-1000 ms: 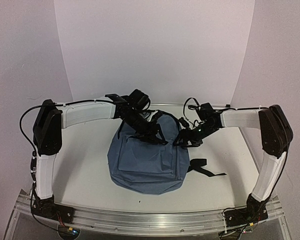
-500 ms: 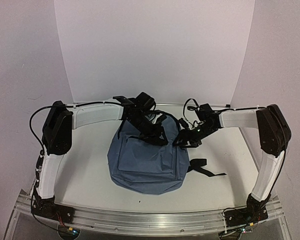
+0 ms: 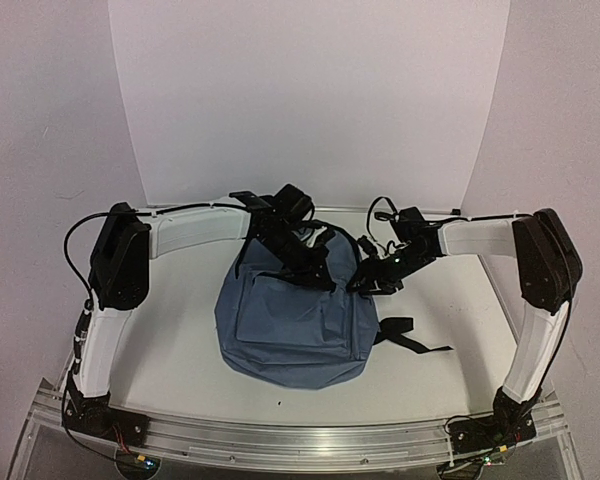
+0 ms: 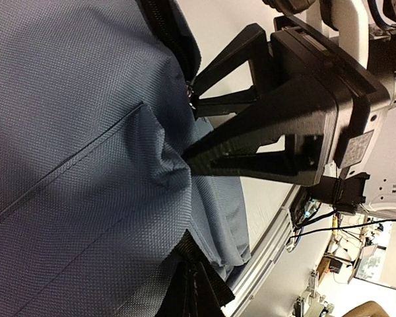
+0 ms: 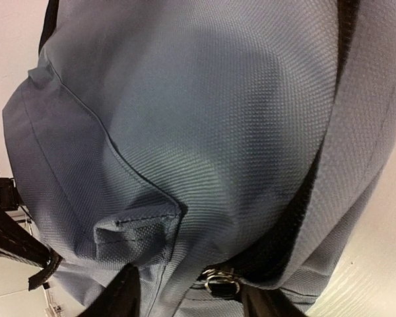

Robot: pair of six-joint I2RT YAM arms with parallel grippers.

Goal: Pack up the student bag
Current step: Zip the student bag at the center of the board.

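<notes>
At a black strip on the student bag (image 3: 300, 370), my left gripper (image 4: 189, 158) is clenched tight near the bag's top end. My right gripper (image 5: 191, 287) is at the right side of the same top end, jaws parted, with the metal zipper pull (image 5: 219, 284) between the fingers; contact with it cannot be determined. Directly beneath the bag is the white table (image 3: 170, 330), and the bag lies flat on it, front pocket (image 3: 280, 322) facing up

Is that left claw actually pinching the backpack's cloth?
That cannot be determined: in the left wrist view, the left gripper is shut at a black strip on the student bag.
</notes>
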